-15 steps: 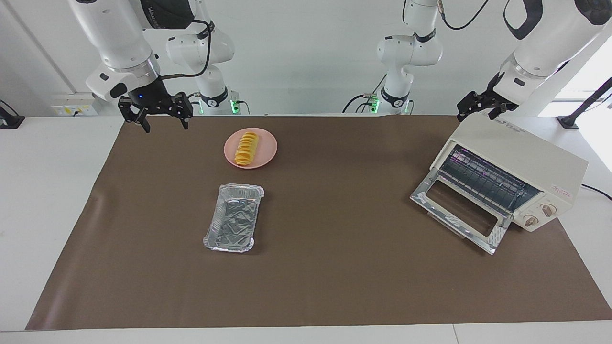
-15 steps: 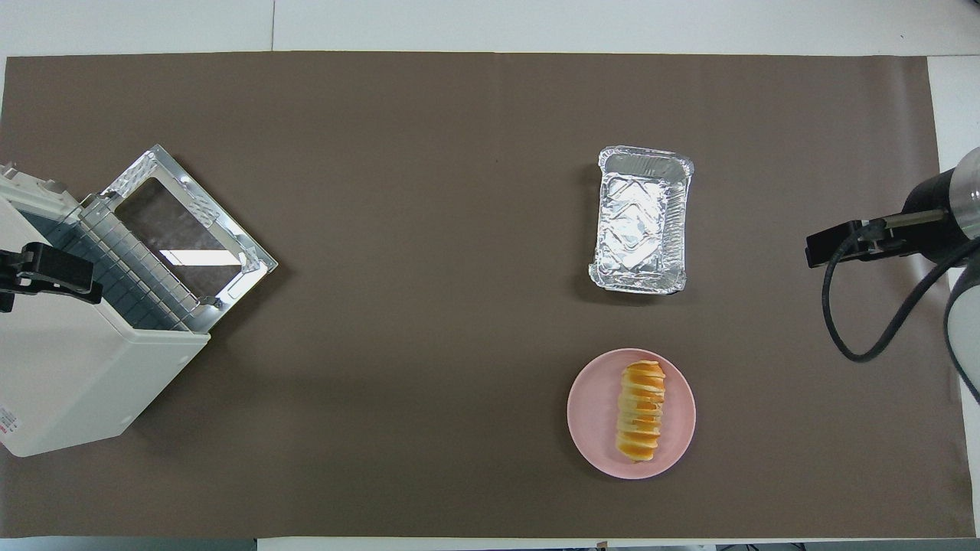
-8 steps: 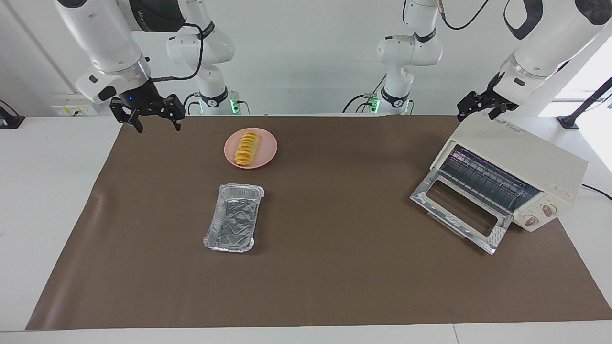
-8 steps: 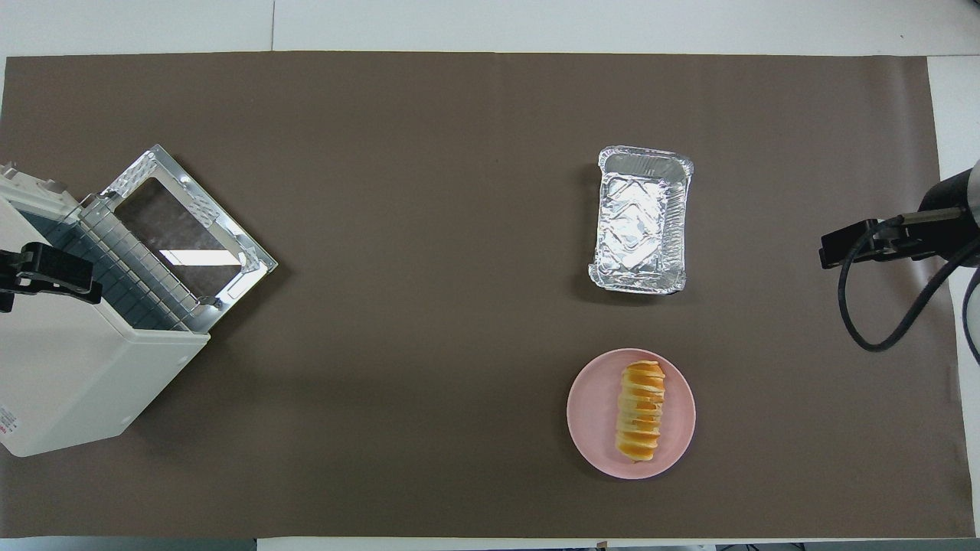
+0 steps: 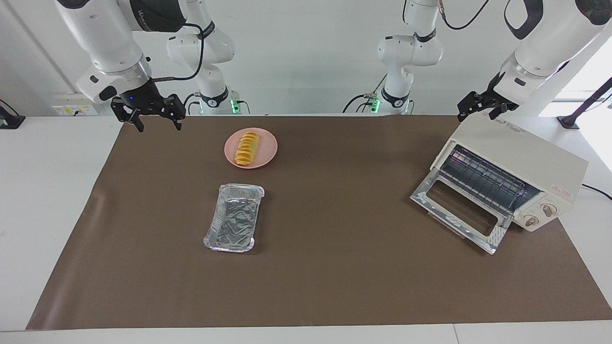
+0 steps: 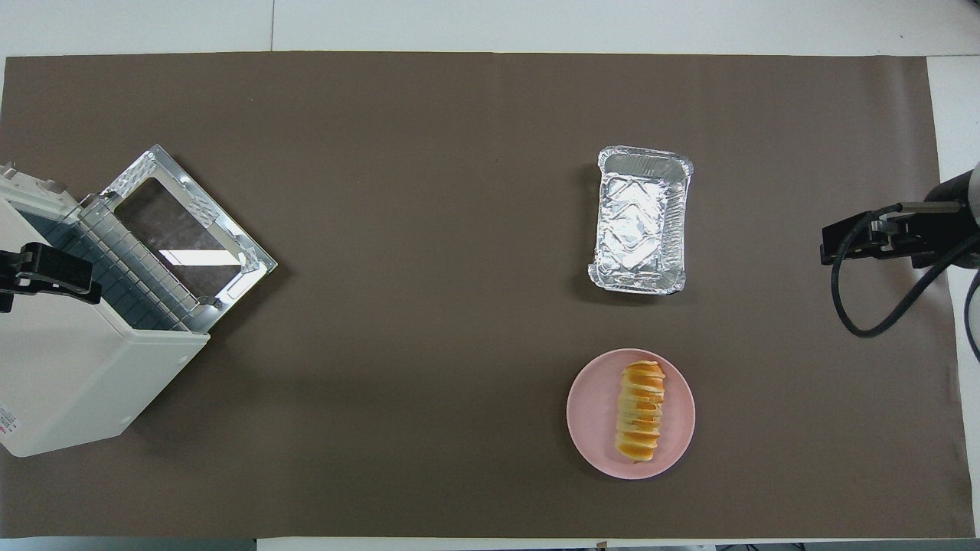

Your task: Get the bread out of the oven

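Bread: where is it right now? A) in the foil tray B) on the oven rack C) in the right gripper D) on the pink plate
D. The bread lies on the pink plate, nearer to the robots than the foil tray, which holds nothing; the oven has its door down and a bare rack, and the right gripper is open with nothing in it.

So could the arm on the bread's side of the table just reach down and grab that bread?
Probably yes. The bread lies uncovered on the pink plate, nothing over it, and the right gripper hangs open nearby, above the mat's edge.
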{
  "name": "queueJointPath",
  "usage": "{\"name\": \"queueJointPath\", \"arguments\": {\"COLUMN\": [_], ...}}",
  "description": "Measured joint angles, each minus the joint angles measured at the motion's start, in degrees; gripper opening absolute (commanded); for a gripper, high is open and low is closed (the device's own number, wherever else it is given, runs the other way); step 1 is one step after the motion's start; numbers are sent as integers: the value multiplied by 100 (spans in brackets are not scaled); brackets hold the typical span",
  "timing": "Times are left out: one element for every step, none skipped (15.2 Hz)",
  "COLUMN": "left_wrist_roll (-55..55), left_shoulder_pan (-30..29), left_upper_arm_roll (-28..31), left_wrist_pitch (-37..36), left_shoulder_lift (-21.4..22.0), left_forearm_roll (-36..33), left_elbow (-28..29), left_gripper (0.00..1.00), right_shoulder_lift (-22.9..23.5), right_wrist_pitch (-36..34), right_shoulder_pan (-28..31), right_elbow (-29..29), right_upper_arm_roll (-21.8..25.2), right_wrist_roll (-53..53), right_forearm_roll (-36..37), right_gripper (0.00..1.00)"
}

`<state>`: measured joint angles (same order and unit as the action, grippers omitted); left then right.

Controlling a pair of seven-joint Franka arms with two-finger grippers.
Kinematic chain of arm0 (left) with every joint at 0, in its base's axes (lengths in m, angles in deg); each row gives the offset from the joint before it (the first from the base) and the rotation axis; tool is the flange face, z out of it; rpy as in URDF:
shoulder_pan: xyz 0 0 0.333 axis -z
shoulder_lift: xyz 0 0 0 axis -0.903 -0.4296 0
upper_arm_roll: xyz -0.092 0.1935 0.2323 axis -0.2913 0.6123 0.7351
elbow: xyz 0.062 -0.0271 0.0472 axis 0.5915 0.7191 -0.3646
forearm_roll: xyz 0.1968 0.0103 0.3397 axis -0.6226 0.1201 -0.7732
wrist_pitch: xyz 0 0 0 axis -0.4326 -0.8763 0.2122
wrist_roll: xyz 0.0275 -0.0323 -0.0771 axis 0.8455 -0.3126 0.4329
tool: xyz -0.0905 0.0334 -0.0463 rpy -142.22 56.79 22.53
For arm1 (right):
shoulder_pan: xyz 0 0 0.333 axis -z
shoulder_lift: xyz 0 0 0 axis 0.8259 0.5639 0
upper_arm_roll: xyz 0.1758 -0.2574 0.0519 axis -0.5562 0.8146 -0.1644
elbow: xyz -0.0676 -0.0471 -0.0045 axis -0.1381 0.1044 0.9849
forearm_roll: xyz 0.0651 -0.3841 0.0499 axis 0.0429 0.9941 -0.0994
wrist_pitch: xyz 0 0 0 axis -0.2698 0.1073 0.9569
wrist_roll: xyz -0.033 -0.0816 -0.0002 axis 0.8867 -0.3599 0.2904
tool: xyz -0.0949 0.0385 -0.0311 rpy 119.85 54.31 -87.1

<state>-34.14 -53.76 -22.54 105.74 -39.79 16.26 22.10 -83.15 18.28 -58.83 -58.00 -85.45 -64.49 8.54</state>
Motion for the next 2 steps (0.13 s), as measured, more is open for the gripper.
{"name": "queueJointPath", "arguments": {"left_wrist_roll": [0,0], "left_shoulder_pan": [0,0], "left_upper_arm_roll": [0,0], "left_wrist_pitch": [0,0], "left_shoulder_lift": [0,0], "left_forearm_roll": [0,0], "left_elbow": [0,0], "left_gripper": [100,100], "right_shoulder_lift": [0,1], "right_wrist_pitch": [-2,-2], "right_shoulder_pan": [0,0], "right_elbow": [0,0], "right_upper_arm_roll": [0,0], "right_wrist_roll": [-18,-32], "right_forearm_roll": [0,0], "right_gripper": [100,100]}}
